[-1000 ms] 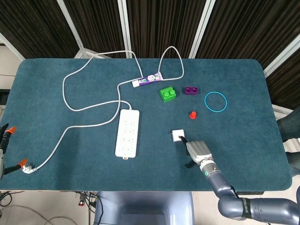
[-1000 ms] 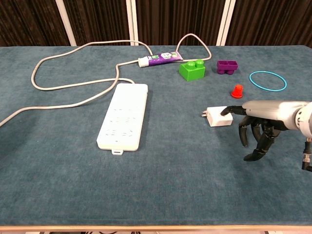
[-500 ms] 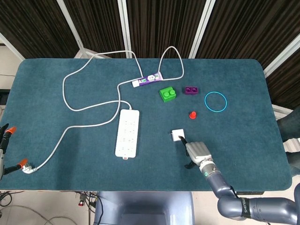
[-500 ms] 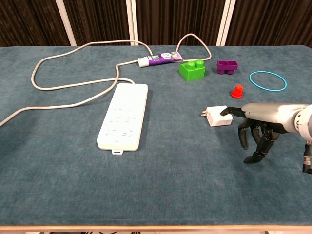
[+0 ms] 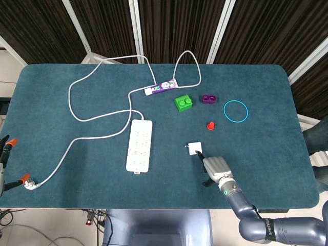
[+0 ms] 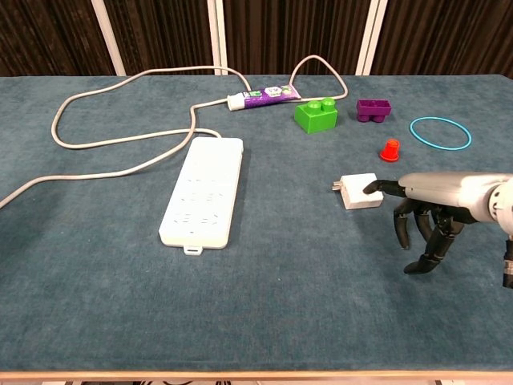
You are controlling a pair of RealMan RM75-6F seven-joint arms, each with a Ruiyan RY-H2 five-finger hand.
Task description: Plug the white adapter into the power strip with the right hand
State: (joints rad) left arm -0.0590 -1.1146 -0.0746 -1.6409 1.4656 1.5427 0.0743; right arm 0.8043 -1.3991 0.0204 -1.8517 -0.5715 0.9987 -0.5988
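The white adapter [image 5: 193, 148] [image 6: 357, 191] lies flat on the blue table, its prongs pointing left toward the white power strip [image 5: 139, 145] [image 6: 203, 199]. The strip lies lengthwise a short way to the left with its sockets facing up. My right hand [image 5: 215, 167] [image 6: 437, 204] hovers just right of the adapter and nearer the front edge. One outstretched fingertip [image 6: 374, 187] touches the adapter's right side, and the other fingers hang down, spread apart, holding nothing. My left hand shows only at the left edge of the head view.
The strip's white cable [image 5: 87, 119] loops over the left and far half of the table. A toothpaste tube [image 5: 161, 87], green brick [image 5: 183, 103], purple brick [image 5: 208, 98], blue ring [image 5: 235, 110] and small red cone [image 5: 210, 125] lie beyond the adapter.
My right hand has eased slightly toward the near edge, one fingertip staying against the adapter. The adapter and power strip have barely moved.
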